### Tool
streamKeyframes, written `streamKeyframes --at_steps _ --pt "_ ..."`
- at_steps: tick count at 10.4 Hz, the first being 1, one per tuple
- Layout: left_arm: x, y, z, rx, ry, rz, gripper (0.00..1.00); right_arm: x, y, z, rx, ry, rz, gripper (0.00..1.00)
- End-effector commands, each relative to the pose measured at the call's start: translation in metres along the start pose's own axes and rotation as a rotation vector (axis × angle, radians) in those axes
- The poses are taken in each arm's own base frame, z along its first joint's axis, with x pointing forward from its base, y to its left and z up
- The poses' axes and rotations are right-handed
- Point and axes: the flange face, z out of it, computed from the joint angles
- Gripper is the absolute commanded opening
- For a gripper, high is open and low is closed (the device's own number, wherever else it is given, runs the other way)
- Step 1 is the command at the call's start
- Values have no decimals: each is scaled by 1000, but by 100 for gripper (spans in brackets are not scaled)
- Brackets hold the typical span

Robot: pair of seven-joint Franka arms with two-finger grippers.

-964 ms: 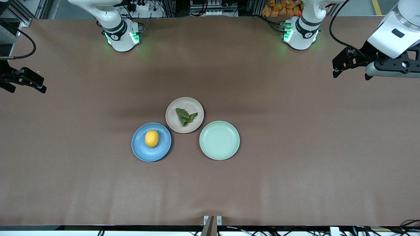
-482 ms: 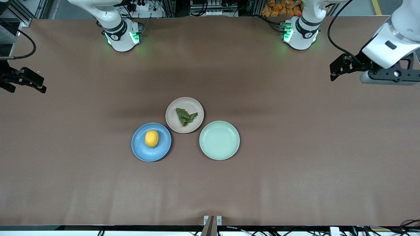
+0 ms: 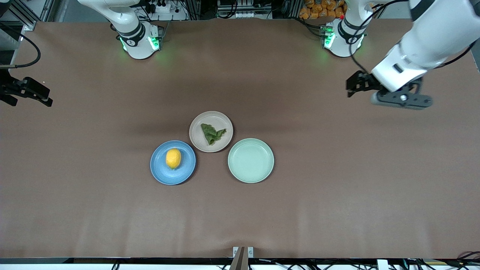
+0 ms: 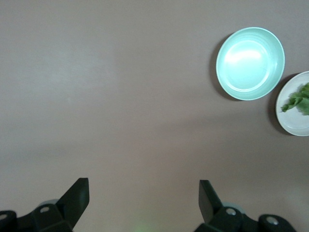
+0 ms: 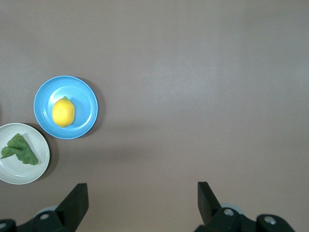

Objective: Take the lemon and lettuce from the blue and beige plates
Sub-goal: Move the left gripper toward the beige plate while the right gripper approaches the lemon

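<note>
The lemon (image 3: 173,158) lies on the blue plate (image 3: 157,170), and the lettuce (image 3: 212,134) on the beige plate (image 3: 197,140). Both plates sit in the middle of the front frame on the brown table (image 3: 337,210).

At the edge of that frame toward the right arm's end, in its upper part, the right gripper (image 3: 32,103) hangs over bare table, well apart from the plates. Its fingers are spread wide and hold nothing, and that arm waits there. In the right wrist view the right gripper (image 5: 141,191) shows as two dark fingertips along the bottom edge with bare table between them. The lemon (image 5: 63,112) on the blue plate (image 5: 84,96) and the lettuce (image 5: 19,149) on the beige plate (image 5: 19,174) are seen farther off.

Next across the front frame comes the blue plate, just below centre, with the lemon upright in its middle. The beige plate is just beside it, farther from the front camera. The lettuce there is crumpled and roughly triangular.

A mint-green plate (image 3: 250,160) follows, just beside the beige one and toward the left arm's end. It is level with the blue plate.

Last, in the upper part of the frame at the left arm's end, the left gripper (image 3: 350,87) is over bare table and empty, with its fingers wide apart. The left wrist view shows the left gripper (image 4: 143,186) low in the picture, the mint-green plate (image 4: 250,63) in the upper corner, and part of the beige plate (image 4: 294,123) with the lettuce (image 4: 298,100) cut off by the frame edge.
</note>
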Motion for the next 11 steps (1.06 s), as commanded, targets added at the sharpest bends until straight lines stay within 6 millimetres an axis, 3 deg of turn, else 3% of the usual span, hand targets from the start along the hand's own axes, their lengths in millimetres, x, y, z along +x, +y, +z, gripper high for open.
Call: streamKeyframes --at_steps 1,4,8,11 --pt "16 -5 29 -66 -16 -45 100 0 1 0 -5 -19 1 100" --pt "32 7 55 -75 -36 -125 100 0 1 0 -5 -19 1 100" --pt "55 57 99 -94 -27 -200 100 0 2 1 -5 -22 3 100" --pt "70 106 124 -99 -55 -274 100 0 2 1 -5 -22 3 100"
